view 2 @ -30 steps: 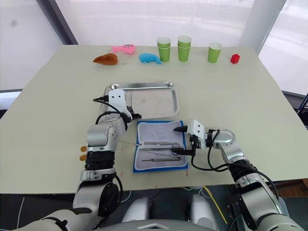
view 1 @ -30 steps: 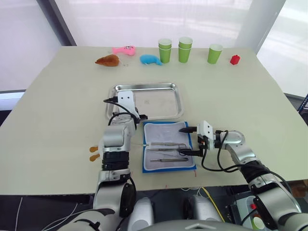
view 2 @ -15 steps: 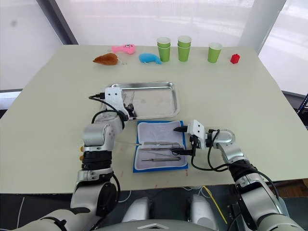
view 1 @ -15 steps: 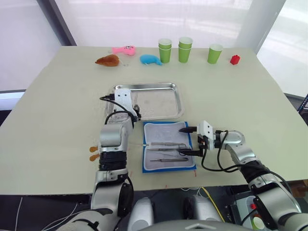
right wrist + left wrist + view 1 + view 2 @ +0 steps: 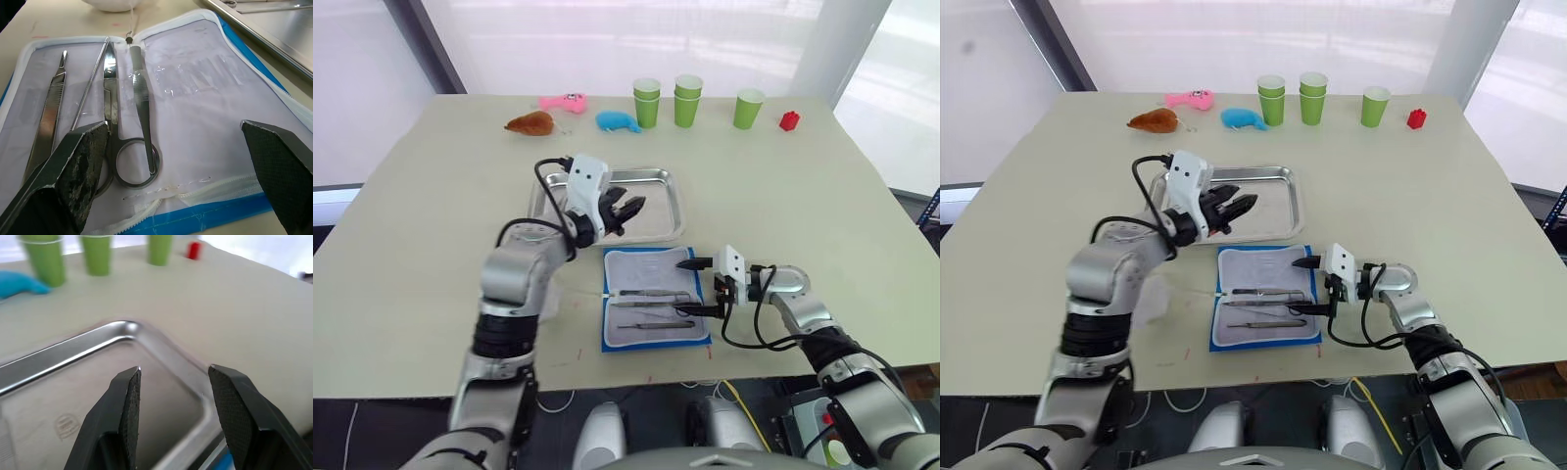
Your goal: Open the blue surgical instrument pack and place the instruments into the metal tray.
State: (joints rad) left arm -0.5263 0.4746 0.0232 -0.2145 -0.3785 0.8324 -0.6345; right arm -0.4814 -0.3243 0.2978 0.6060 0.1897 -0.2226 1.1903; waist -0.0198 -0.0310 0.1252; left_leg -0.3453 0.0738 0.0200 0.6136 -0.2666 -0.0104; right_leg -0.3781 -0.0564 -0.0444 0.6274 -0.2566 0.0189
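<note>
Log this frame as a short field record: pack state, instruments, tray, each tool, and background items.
pack: blue surgical instrument pack lies open on the table, just in front of the tray, pale lining up
instruments: several instruments lie in the pack, among them ring-handled scissors
tray: metal tray behind the pack; thin metal items near one rim in the right wrist view
left tool: left tool open, empty, above the tray
right tool: right tool open, at the pack's right edge, gripping nothing
background: green cups, plush toys, small red object along the far edge

The cream table (image 5: 431, 215) bears the metal tray (image 5: 661, 176), the opened blue surgical instrument pack (image 5: 655, 300), cups (image 5: 686, 100) and toys (image 5: 532, 123).
</note>
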